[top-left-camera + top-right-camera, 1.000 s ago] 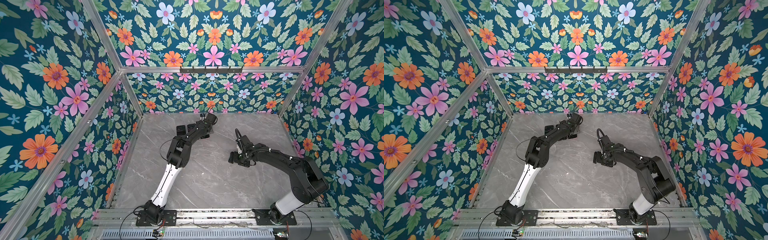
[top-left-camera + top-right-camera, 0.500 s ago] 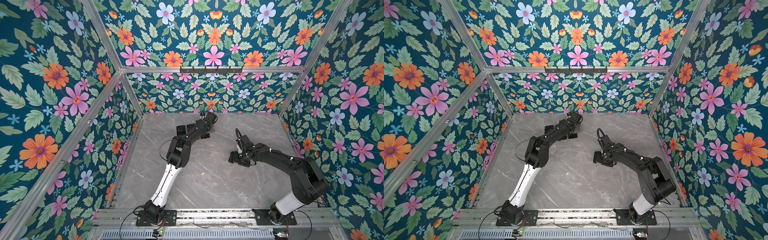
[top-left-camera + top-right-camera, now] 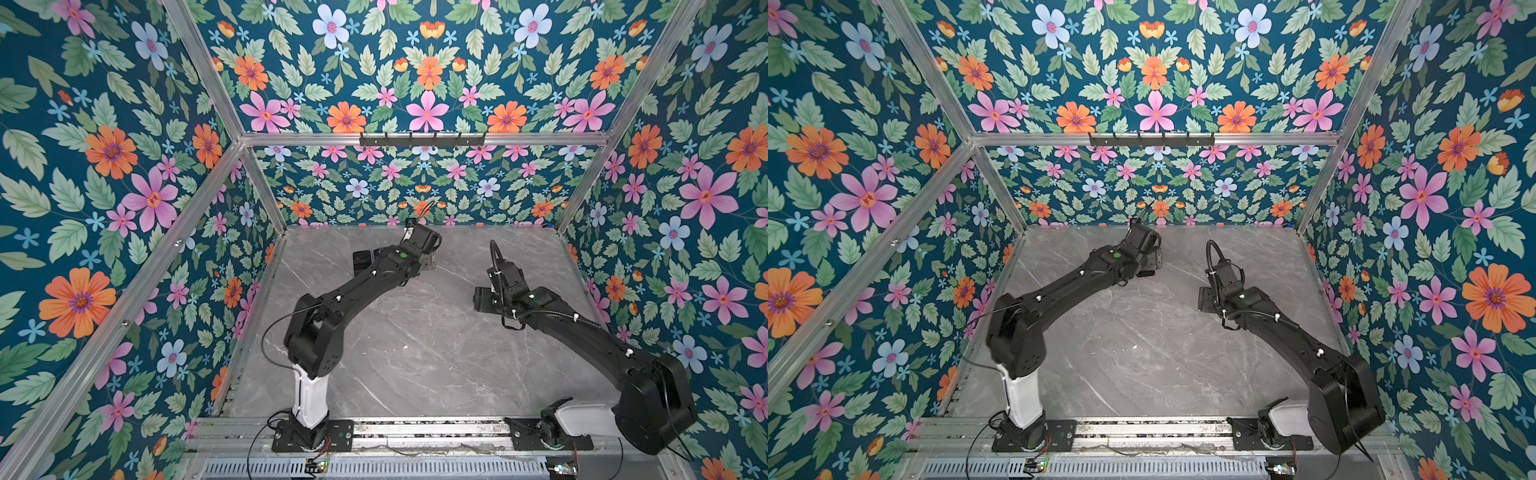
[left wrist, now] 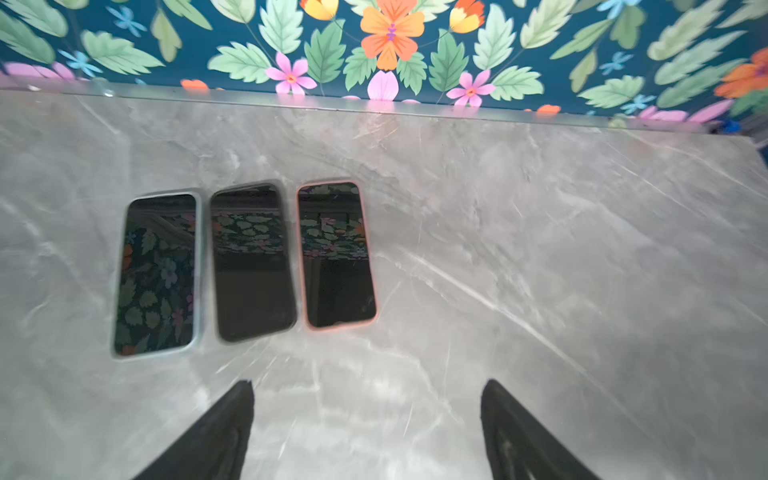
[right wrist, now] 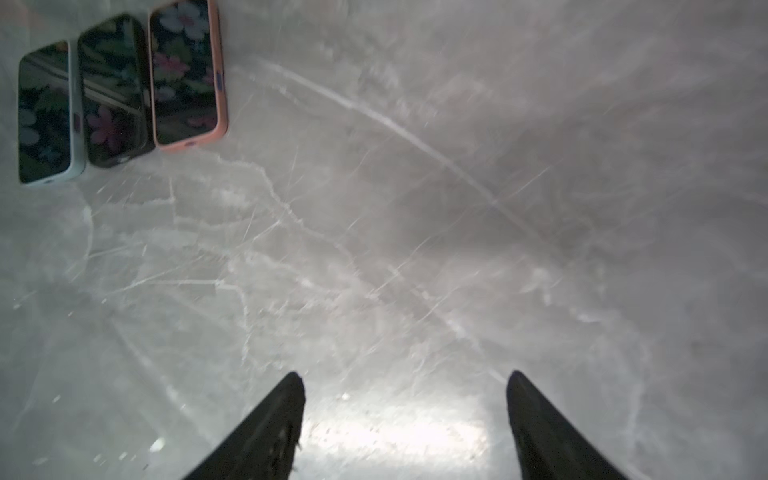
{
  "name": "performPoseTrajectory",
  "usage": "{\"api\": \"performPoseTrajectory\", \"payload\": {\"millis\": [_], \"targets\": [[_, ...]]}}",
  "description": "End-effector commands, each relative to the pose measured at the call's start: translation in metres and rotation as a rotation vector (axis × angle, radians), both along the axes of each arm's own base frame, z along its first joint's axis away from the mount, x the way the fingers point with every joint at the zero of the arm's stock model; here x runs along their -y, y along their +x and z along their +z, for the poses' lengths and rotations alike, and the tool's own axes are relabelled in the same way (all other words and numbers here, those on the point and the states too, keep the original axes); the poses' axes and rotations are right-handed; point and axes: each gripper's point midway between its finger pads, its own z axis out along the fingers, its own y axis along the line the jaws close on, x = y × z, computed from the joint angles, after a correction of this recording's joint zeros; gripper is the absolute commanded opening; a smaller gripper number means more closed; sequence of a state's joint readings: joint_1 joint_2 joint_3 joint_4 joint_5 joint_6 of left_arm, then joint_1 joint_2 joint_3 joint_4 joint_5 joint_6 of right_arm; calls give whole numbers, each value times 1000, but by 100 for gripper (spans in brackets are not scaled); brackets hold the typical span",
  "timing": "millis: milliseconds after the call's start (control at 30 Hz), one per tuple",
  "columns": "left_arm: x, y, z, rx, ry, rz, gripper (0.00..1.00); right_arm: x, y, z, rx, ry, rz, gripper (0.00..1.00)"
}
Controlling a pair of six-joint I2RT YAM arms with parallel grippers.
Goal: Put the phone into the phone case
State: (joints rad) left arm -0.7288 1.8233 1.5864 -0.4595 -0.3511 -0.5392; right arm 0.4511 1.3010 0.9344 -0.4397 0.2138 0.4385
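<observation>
Three phones lie side by side, screens up, at the back left of the grey marble table (image 3: pixel 415 353). One sits in a light blue phone case (image 4: pixel 158 274), the middle phone (image 4: pixel 251 262) has a dark rim, and one sits in a pink phone case (image 4: pixel 336 253). Whether the middle one has a case I cannot tell. All three show again in the right wrist view: blue (image 5: pixel 45 112), dark (image 5: pixel 114 89), pink (image 5: pixel 187 72). My left gripper (image 4: pixel 368 384) hangs open and empty high above the table, well clear of the pink one. My right gripper (image 5: pixel 403 374) is open and empty over bare table, well apart from the phones.
In a top view the left arm (image 3: pixel 374 278) covers most of the phones (image 3: pixel 362 261). The right gripper (image 3: pixel 484 297) sits right of centre. The floral back wall (image 4: pixel 390 50) stands close behind the phones, and side walls close in the table.
</observation>
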Motion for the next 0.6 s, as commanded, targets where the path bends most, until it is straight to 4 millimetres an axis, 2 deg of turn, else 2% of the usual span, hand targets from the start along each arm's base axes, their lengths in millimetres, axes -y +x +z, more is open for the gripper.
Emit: {"api": "performPoseTrajectory", "payload": {"millis": [0,67,133,167,267,300,333,367,433,467,567], "targets": [[-18,-18,31,121,-28,-1,88,38,18,31,254,-160,-86,79],[-32,-38,34,159,-51,-34,90,57,14,38,369,-183,-144,80],[-57,-53,35,207,-35,-6,93,72,11,34,395,-162,-173,80],[-71,-60,35,236,-15,12,94,76,9,30,404,-158,-164,80],[-96,-82,33,325,-10,2,96,84,5,14,465,-211,-139,80],[-101,-88,32,342,-6,-13,97,88,6,18,502,-226,-152,83],[-103,-95,30,343,-7,-35,99,92,1,14,462,-236,-167,84],[-105,-101,23,325,-4,-51,100,89,0,11,448,-270,-105,84],[-108,-110,3,305,1,-78,89,95,-4,7,455,-314,-109,84],[-108,-114,-6,307,3,-101,87,96,-5,4,465,-338,-91,84],[-127,-118,-25,339,13,-26,87,94,-8,-12,502,-362,-44,91]]}}
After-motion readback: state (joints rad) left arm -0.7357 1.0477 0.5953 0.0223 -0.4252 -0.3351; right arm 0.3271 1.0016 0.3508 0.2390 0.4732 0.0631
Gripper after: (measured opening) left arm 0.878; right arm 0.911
